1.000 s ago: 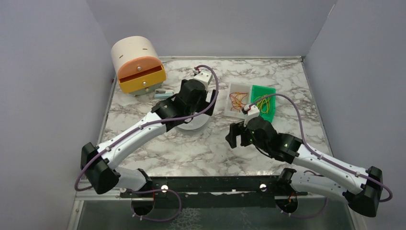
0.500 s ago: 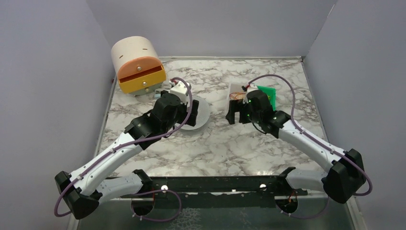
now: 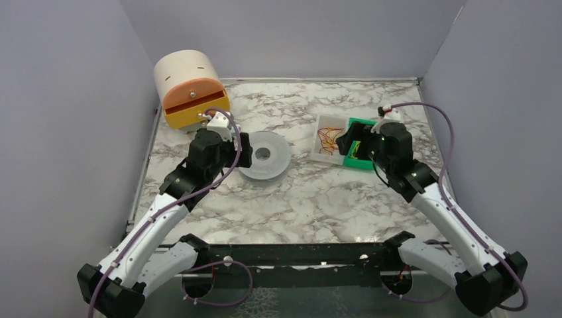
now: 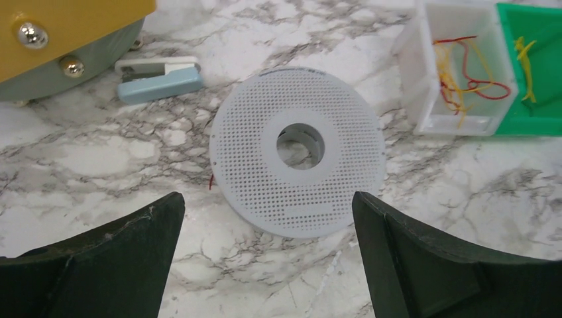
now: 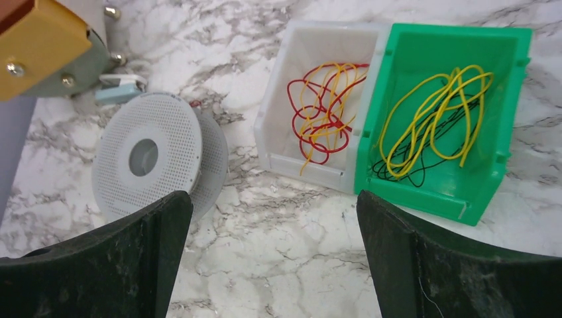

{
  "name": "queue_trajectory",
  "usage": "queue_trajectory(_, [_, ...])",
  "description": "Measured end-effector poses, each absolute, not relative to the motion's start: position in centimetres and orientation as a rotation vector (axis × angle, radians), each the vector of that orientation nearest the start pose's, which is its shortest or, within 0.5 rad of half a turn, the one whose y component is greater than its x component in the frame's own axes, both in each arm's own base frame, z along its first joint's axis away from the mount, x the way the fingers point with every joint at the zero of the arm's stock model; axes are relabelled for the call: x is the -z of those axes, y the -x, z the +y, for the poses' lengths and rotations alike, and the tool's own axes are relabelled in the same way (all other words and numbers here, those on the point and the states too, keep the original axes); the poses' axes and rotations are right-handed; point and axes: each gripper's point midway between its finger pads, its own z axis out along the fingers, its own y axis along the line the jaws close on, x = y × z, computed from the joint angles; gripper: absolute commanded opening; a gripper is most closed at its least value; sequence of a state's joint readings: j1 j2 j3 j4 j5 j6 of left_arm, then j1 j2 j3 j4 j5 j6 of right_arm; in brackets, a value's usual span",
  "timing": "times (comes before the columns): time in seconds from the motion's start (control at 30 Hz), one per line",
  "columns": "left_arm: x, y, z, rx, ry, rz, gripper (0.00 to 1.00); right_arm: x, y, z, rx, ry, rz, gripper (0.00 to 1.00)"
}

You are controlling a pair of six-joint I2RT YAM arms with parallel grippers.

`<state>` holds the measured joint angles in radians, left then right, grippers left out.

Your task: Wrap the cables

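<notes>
The red-orange cables (image 5: 323,112) lie loose in a white bin (image 5: 281,126) at the back right, mixed with some yellow strands; they also show in the top view (image 3: 327,139) and left wrist view (image 4: 467,73). The pale grey perforated spool (image 3: 265,156) lies flat mid-table, also in the left wrist view (image 4: 298,149) and right wrist view (image 5: 149,156). A short red wire end (image 4: 211,182) shows at its left edge. My left gripper (image 4: 267,218) is open and empty, just left of the spool (image 3: 242,150). My right gripper (image 5: 274,212) is open and empty, over the bins (image 3: 346,142).
A green bin (image 5: 424,189) with yellow-green and black wires adjoins the white bin on the right. A cream and orange drawer box (image 3: 190,93) stands at the back left, with a small blue and white tool (image 4: 159,74) in front of it. Grey walls enclose the table.
My left gripper has drawn back leftward off the spool, uncovering it. My right gripper has moved from mid-table toward the back right, over the bins. Both stay open.
</notes>
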<state>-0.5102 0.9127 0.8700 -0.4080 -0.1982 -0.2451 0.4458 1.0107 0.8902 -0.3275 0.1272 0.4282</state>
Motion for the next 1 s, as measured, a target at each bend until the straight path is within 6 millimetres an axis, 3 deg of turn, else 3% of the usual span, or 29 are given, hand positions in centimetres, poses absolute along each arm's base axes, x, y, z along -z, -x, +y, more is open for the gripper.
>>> queue_trajectory(0.33, [-30.1, -25.2, -12.8, 0.474, -0.123, 1.673, 0.99, -28.9, -27.2, 11.4, -0.469, -0.127, 1.818, 1.0])
queue_trajectory(0.53, [-32.9, -23.1, -12.2, 0.543, -0.122, 1.515, 0.99, -28.1, -25.0, 11.1, -0.5, -0.07, 1.778, 1.0])
queue_trajectory(0.73, [-34.1, -21.8, -11.7, 0.568, -0.122, 1.431, 0.99, -29.3, -24.2, 10.9, -0.507, -0.024, 1.723, 1.0])
queue_trajectory(1.0, [-34.1, -21.8, -11.7, 0.569, -0.122, 1.427, 0.99, -29.9, -23.9, 10.8, -0.507, -0.015, 1.697, 1.0])
